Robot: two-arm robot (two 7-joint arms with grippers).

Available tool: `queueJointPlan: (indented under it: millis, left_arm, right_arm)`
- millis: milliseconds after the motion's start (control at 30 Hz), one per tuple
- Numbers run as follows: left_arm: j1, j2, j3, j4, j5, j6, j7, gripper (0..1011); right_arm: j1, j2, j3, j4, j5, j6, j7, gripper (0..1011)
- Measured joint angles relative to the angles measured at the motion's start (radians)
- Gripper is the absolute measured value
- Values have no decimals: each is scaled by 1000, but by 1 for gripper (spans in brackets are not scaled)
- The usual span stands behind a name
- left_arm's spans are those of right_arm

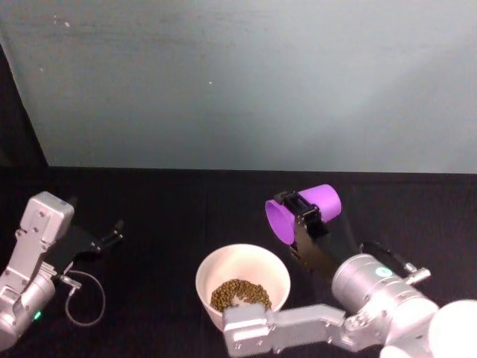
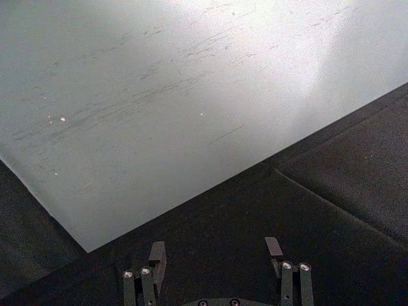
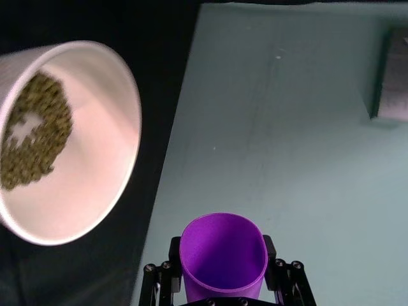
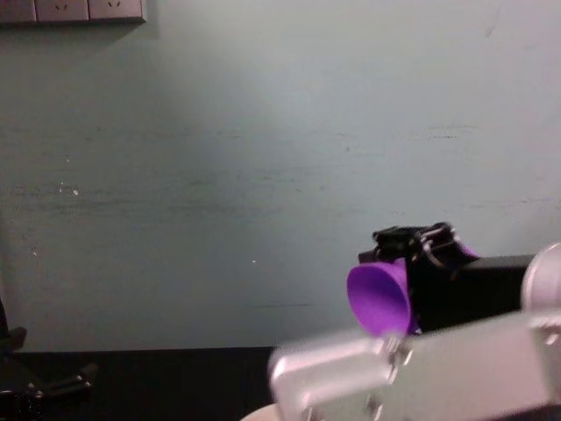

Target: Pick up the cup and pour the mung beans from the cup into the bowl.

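Cup (image 1: 326, 200) held aloft on its side, its mouth toward the bowl (image 1: 238, 259) just beside it, looks empty inside. Mung beans (image 1: 240, 294) lie heaped in the bowl. The right gripper (image 1: 304, 212) clamps the cup's body. The pour seems finished, so the next move is to right the cup and set it down clear of the bowl. The left gripper (image 2: 215, 250) hangs wide and empty over the table (image 1: 164, 209) on the left.
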Motion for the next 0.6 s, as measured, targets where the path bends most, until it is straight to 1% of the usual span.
queueJointPlan:
  millis: [133,167,200,233,333,367,400,433,467,500,533,567,600]
  left_arm:
    - [0,0,0,0,0,0,0,1003]
    - [0,0,0,0,0,0,0,1003]
    - [0,0,0,0,0,0,0,1003]
    - [0,0,0,0,0,0,0,1003]
    - [0,0,0,0,0,0,0,1003]
    - [0,0,0,0,0,0,0,1003]
    - [0,0,0,0,0,0,0,1003]
    - [0,0,0,0,0,0,0,1003]
    - [0,0,0,0,0,0,0,1003]
    - [0,0,0,0,0,0,0,1003]
    - [0,0,0,0,0,0,0,1003]
    - [0,0,0,0,0,0,0,1003]
    - [0,0,0,0,0,0,0,1004]
  right_arm:
    - [-41,1,65,-12,102,-28,-49,723]
    - [-64,-1,102,-16,159,-46,-77,723]
    - [-76,-2,120,-17,187,-56,-89,723]
    - [-96,-5,150,-18,236,-76,-109,723]
    - [-127,-11,195,-17,306,-109,-134,723]
    - [-147,-14,221,-15,353,-134,-150,723]
    - [-158,-16,235,-13,376,-147,-158,723]
    - [-177,-20,264,-8,423,-174,-170,723]
    - [-177,-20,264,-8,423,-174,-170,723]
    - [-196,-24,291,-3,468,-202,-181,723]
    - [-206,-26,305,-1,491,-217,-187,723]
    - [-225,-30,332,5,535,-250,-196,723]
    - [-233,-31,344,7,558,-267,-199,723]
